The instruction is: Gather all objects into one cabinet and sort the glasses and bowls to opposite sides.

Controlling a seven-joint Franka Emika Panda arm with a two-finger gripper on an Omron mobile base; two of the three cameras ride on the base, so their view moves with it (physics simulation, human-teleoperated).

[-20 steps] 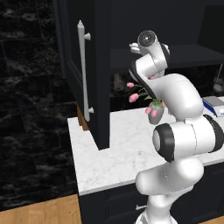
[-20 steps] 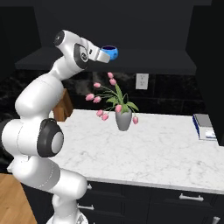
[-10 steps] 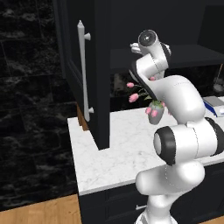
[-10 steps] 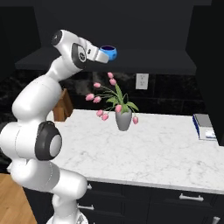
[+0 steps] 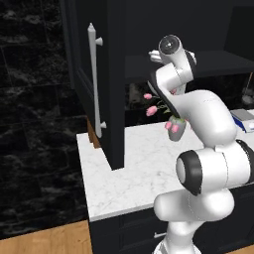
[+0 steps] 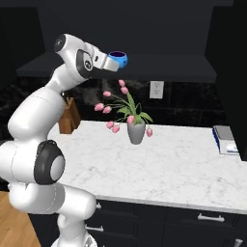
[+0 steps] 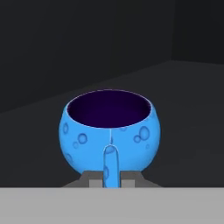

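Observation:
A small bright blue mug point(image 6: 118, 59) with a dark purple inside hangs in front of the open black cabinet's dark shelf point(image 6: 159, 67). It is held upright by its handle. My gripper point(image 6: 111, 60) is shut on that handle. In the hand view the blue mug point(image 7: 109, 131) sits just ahead, with my gripper point(image 7: 110, 151) clamped over the handle. The dark cabinet floor and back wall lie beyond it. The cabinet door point(image 5: 106, 94) stands open at the left, showing its pale bar handle point(image 5: 94, 79).
On the white marble counter point(image 6: 183, 169) stand a grey vase of pink tulips point(image 6: 136, 131), a wooden knife block point(image 6: 69, 117) at the back left and a blue-and-white flat thing point(image 6: 226, 141) at the right. Black drawers point(image 6: 212, 218) run below.

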